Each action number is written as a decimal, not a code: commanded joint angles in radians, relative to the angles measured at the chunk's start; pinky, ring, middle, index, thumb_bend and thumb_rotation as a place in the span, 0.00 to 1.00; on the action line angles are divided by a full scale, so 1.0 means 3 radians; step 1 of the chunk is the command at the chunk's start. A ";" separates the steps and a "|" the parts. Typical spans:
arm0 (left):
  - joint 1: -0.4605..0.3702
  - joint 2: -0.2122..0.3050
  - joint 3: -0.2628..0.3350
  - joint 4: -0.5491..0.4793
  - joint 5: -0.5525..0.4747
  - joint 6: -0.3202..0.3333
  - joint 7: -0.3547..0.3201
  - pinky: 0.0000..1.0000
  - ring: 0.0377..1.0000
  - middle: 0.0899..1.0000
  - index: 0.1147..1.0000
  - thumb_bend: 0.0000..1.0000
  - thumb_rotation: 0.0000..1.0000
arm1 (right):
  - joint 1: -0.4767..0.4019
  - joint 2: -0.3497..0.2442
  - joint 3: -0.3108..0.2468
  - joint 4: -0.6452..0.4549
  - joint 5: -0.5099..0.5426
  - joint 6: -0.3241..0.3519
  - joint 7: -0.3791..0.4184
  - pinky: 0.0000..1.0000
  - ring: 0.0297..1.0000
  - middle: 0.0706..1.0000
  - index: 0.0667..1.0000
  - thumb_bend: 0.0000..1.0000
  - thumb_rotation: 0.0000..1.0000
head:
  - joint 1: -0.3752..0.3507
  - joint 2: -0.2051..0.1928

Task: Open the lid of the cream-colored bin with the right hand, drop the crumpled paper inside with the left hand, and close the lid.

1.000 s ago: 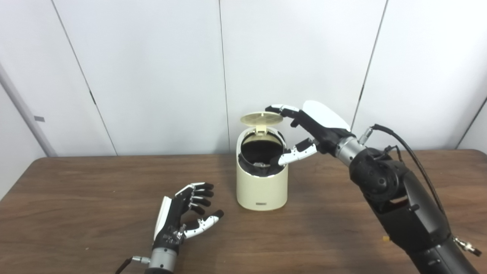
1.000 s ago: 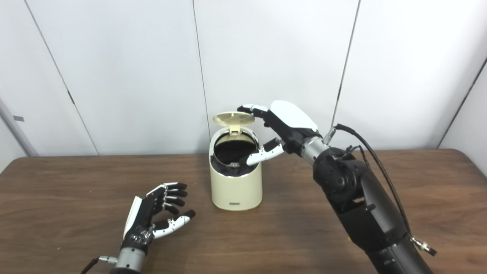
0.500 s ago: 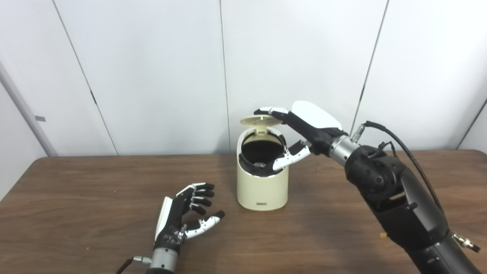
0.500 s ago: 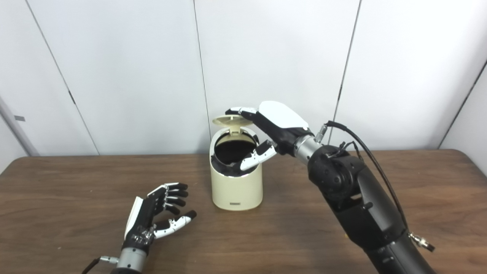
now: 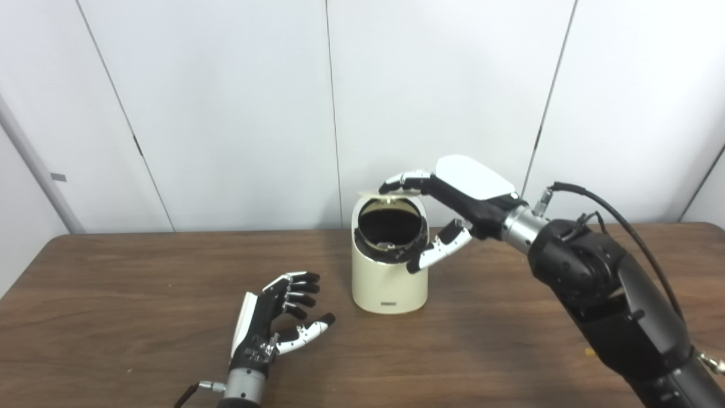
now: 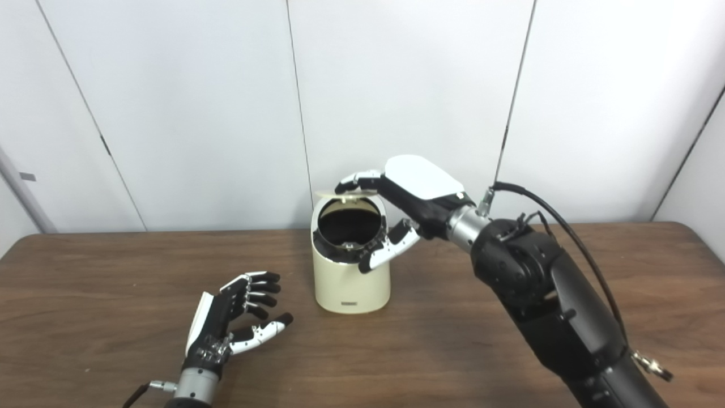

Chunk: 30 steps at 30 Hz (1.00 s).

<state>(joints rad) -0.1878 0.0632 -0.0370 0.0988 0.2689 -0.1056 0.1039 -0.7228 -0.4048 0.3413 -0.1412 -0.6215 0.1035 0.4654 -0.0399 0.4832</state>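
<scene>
The cream-colored bin (image 5: pixel 388 280) stands upright mid-table, its mouth showing a dark liner. Its round lid (image 5: pixel 380 195) hangs on the rear hinge, tilted low over the opening and seen nearly edge-on. My right hand (image 5: pixel 461 190) reaches in from the right. Its fingers (image 5: pixel 403 180) lie on top of the lid and its thumb (image 5: pixel 439 252) hangs in front of the rim; it grips nothing. My left hand (image 5: pixel 272 320) hovers over the table left of the bin, palm inward, fingers apart and empty. No crumpled paper shows outside the bin.
The brown wooden table (image 5: pixel 113 294) runs across the whole view, with white wall panels (image 5: pixel 226 113) close behind the bin. My right forearm (image 5: pixel 606 294) crosses the table's right side, and a black cable (image 5: pixel 595 198) loops above it.
The lid has swung down from raised to lying low over the opening. My right hand's fingers moved left over it and pressed down; the thumb dropped in front of the rim. The left hand stayed put.
</scene>
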 commanded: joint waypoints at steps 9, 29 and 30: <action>-0.0080 -0.0002 -0.0013 -0.0125 -0.0004 -0.0031 0.0008 0.50 0.58 0.63 0.64 0.66 0.02 | -0.0015 -0.0085 -0.0020 -0.0163 -0.0077 -0.0055 0.0156 0.69 0.77 0.78 0.76 0.78 0.33 | 0.0004 0.0028; -0.0053 -0.0037 -0.0039 -0.0198 0.0020 0.0075 0.0010 0.50 0.57 0.62 0.64 0.66 0.03 | -0.0014 -0.0025 0.0099 0.0052 -0.0217 -0.0156 0.0268 0.69 0.79 0.77 0.75 0.79 0.33 | 0.0053 0.0125; -0.0053 -0.0041 -0.0040 -0.0199 0.0024 0.0082 0.0012 0.50 0.57 0.62 0.64 0.66 0.03 | -0.0017 -0.0040 0.0120 0.0049 -0.0238 -0.0189 0.0274 0.69 0.79 0.76 0.75 0.80 0.33 | 0.0058 0.0135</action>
<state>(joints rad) -0.1852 0.0524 -0.0471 0.0726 0.2764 -0.0654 0.1031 -0.6969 -0.4059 0.3659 -0.1278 -0.6885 0.0642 0.5289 -0.0215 0.5231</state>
